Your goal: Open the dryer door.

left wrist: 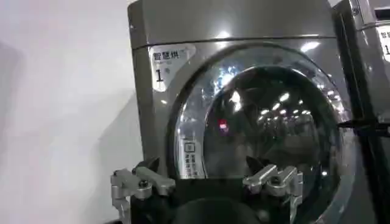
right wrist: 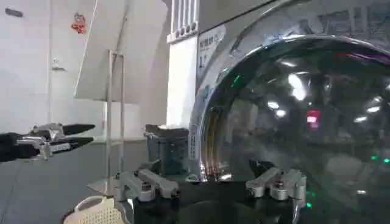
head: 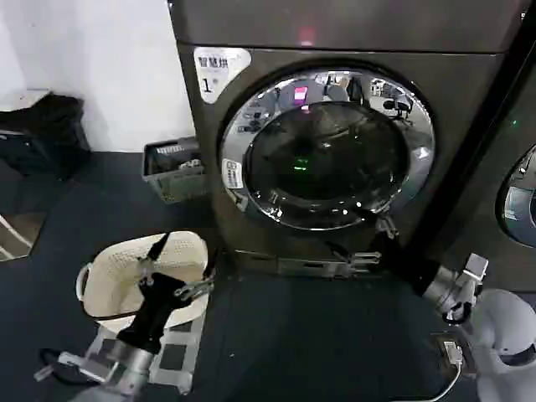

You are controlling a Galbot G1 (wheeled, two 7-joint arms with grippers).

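The dryer (head: 456,92) is a dark grey-brown front loader with a white "1" label (head: 219,69). Its dryer door (head: 327,146) lies flat against the front, a chrome rim around dark glass with a small white sticker (head: 233,173) on the rim's left. My right gripper (head: 368,241) is open just below the door's lower right rim. From that wrist, the right gripper (right wrist: 207,170) has the door (right wrist: 292,122) close ahead and nothing between its fingers. My left gripper (head: 182,266) hangs open above a white basket, well short of the dryer (left wrist: 231,24), facing the door (left wrist: 268,128).
A white perforated laundry basket (head: 117,280) stands on the dark floor at front left. A grey crate (head: 172,167) sits against the dryer's left side. Farther left lies a black bag (head: 42,130). A neighbouring dark machine (head: 515,193) stands on the right.
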